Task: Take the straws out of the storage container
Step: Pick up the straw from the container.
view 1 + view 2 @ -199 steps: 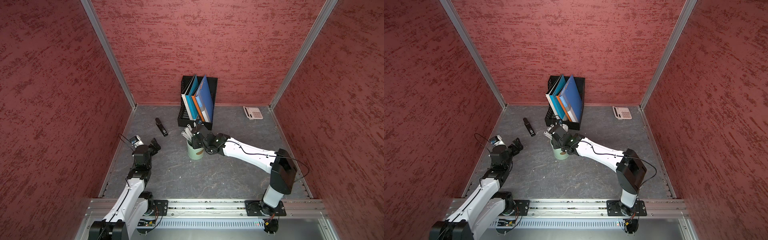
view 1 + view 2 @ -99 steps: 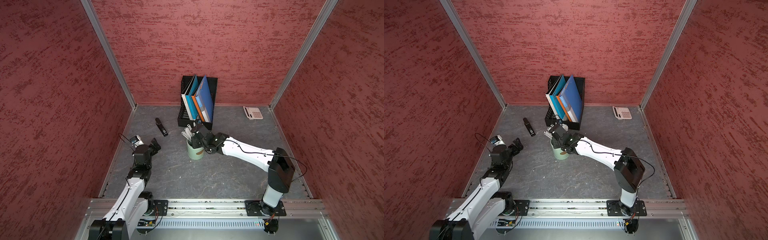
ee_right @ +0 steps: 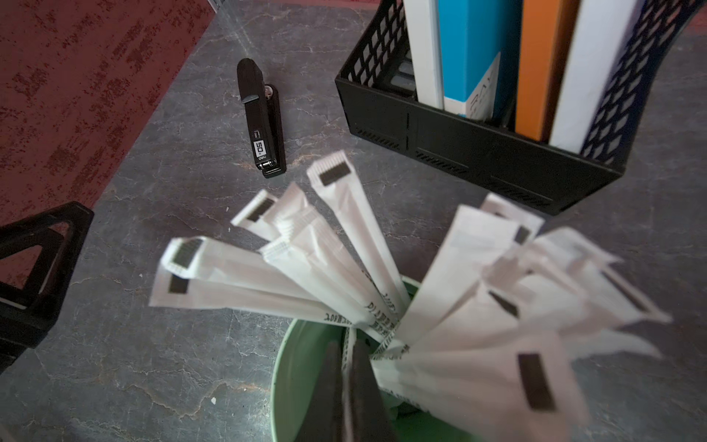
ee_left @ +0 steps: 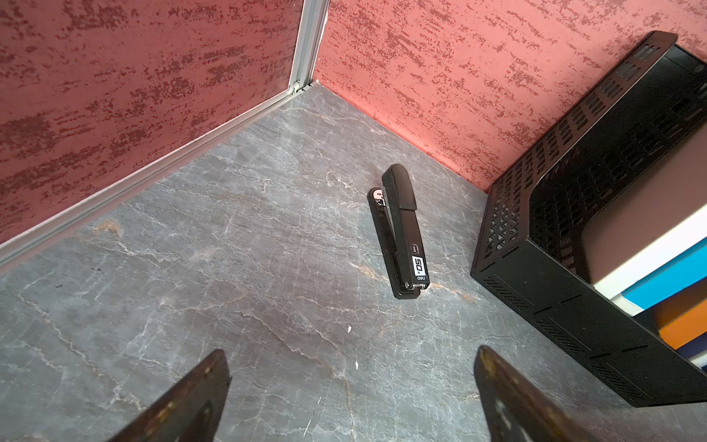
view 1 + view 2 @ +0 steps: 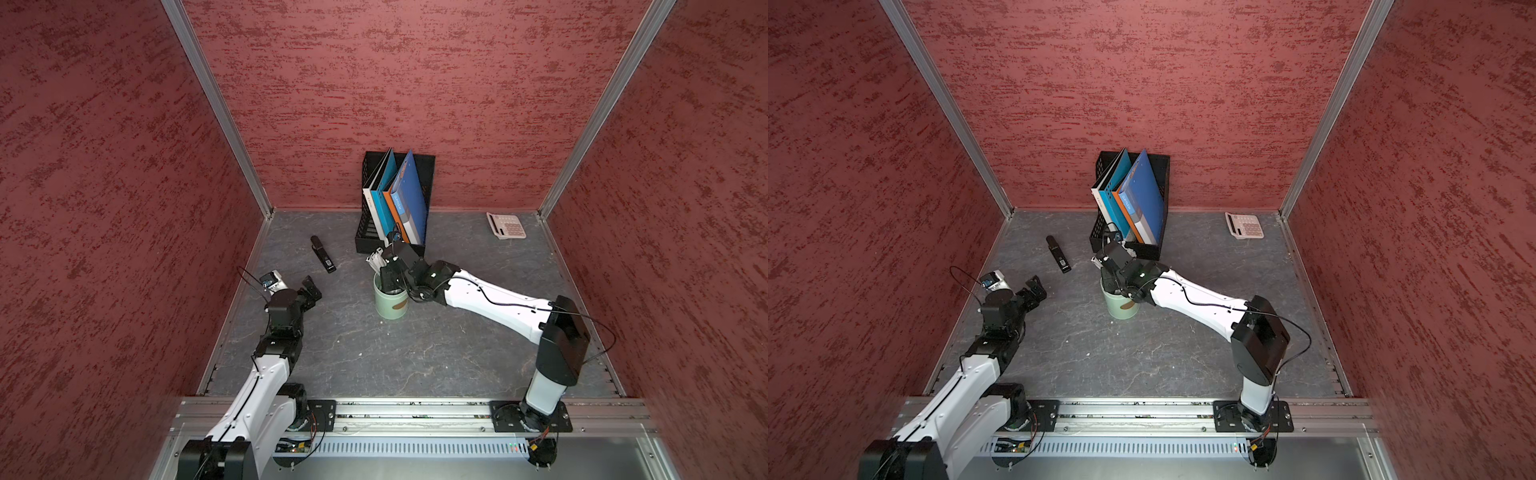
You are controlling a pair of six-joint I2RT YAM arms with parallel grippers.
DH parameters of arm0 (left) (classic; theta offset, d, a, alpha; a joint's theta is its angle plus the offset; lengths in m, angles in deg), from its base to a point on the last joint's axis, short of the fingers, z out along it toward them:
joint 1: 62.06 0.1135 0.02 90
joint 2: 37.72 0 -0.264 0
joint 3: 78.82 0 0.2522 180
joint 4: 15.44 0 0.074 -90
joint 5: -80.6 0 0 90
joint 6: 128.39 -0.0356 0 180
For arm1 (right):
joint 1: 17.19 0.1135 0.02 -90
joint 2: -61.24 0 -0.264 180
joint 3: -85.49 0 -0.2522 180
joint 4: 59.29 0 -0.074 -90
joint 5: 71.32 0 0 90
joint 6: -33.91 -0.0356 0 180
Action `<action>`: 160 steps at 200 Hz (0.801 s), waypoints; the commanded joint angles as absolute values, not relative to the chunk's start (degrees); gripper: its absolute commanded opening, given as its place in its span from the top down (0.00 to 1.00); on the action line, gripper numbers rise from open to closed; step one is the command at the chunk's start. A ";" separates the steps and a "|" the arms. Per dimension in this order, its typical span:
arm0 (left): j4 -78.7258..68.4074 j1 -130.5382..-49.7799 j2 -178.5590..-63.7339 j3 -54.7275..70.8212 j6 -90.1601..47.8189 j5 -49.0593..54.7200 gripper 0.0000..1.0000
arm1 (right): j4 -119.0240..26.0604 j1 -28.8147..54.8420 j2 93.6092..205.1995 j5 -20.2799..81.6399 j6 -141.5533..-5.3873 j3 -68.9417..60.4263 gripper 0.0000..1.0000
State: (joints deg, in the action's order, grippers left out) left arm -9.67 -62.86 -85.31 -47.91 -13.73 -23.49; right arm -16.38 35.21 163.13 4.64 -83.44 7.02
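Note:
The storage container (image 5: 390,305) is a pale mint-green cup with a brown oval mark, standing mid-table in both top views (image 5: 1121,308). White paper-wrapped straws (image 5: 375,259) fan out of it toward the file rack, and several show close up in the right wrist view (image 3: 344,237). My right gripper (image 3: 347,344) reaches down inside the cup rim (image 3: 281,359), shut on one thin straw wrapper pinched between its fingers. My left gripper (image 5: 311,286) stands open over bare table at the left, far from the cup, with nothing between its fingers (image 4: 351,350).
A black stapler (image 5: 323,254) lies left of the cup. A black mesh file rack (image 5: 428,174) with blue, orange and white folders stands just behind it by the back wall. A pale calculator sits at the back right. Red walls enclose three sides.
My right gripper has closed its jaws inside the cup, pinching a straw, and its arm has shifted slightly. The left arm has not moved.

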 commanded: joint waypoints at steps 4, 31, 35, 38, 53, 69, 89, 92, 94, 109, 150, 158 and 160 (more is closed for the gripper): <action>-10.17 -62.59 -85.24 -46.51 -13.94 -23.71 0.00 | -14.47 35.02 160.92 5.03 -81.93 10.47 1.00; -10.20 -62.58 -85.18 -46.48 -13.91 -23.72 0.00 | -12.11 35.02 159.96 5.64 -81.41 12.35 1.00; -10.17 -62.59 -85.18 -46.59 -13.93 -23.72 0.00 | -11.67 35.02 159.84 5.67 -81.26 12.65 1.00; -10.19 -62.59 -85.18 -46.59 -13.95 -23.72 0.00 | -11.25 35.03 159.77 5.65 -81.35 12.84 1.00; -10.20 -62.59 -85.02 -46.60 -13.95 -23.72 0.00 | -9.60 35.02 159.13 6.08 -81.14 13.54 1.00; -10.18 -62.59 -85.10 -46.60 -13.96 -23.72 0.00 | -7.85 35.02 158.33 6.69 -81.04 14.14 1.00; -10.19 -62.59 -85.17 -46.55 -13.96 -23.72 0.01 | -5.58 35.02 156.92 7.46 -80.66 14.98 1.00; -10.13 -62.59 -85.14 -46.56 -13.96 -23.72 0.00 | -5.17 35.02 156.74 7.59 -80.57 15.19 1.00; -10.10 -62.59 -85.15 -46.59 -13.94 -23.72 0.01 | -4.90 35.02 156.55 7.67 -80.53 15.39 1.00; -10.10 -62.59 -85.01 -46.56 -13.87 -23.89 0.01 | -2.14 35.02 155.54 8.62 -79.71 17.28 1.00; -10.03 -62.57 -84.92 -46.59 -13.76 -23.92 0.00 | 7.93 35.02 153.90 11.89 -76.65 25.82 1.00; -10.03 -62.59 -84.91 -46.64 -13.77 -23.99 0.00 | 10.34 35.02 153.79 12.74 -75.91 28.21 1.00; -10.03 -62.59 -84.91 -46.65 -13.78 -23.99 0.00 | 11.02 35.02 153.79 12.89 -75.72 28.76 1.00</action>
State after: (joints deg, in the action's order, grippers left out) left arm -9.67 -62.86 -85.31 -47.91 -13.73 -23.49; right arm 2.48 35.21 156.42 9.58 -78.74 22.76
